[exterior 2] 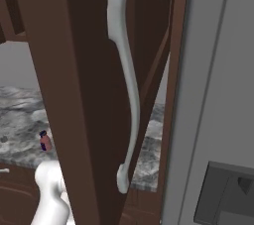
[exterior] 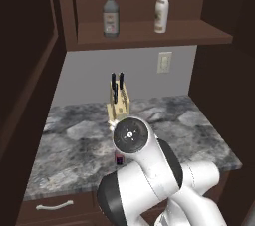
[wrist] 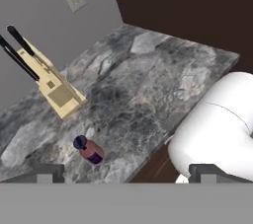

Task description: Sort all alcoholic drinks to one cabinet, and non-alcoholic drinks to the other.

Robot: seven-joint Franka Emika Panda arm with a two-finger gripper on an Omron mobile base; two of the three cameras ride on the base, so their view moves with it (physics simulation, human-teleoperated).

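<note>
On the shelf of the open dark brown wall cabinet (exterior: 199, 30) stand two alcoholic drinks: a clear glass bottle (exterior: 110, 15) with a red cap and a cream-white slim-necked bottle (exterior: 161, 10). A small red bottle (wrist: 90, 150) with a dark cap, a non-alcoholic drink, stands near the front edge of the marble counter (wrist: 148, 85); it also peeks out beside the arm (exterior: 119, 161) and sits left of the cabinet door (exterior 2: 45, 141). My gripper (wrist: 126, 174) hovers above the counter, open and empty, with the red bottle below and left of its middle.
A wooden knife block (exterior: 118, 101) (wrist: 55, 91) stands at the counter's back, to the left of and lower than a wall outlet (exterior: 164, 62). An open cabinet door (exterior 2: 79, 95) with a long curved grey handle (exterior 2: 128, 85) hangs close in front. A drawer handle (exterior: 54, 205) lies below the counter. Another dark cabinet (exterior: 25, 70) flanks the left.
</note>
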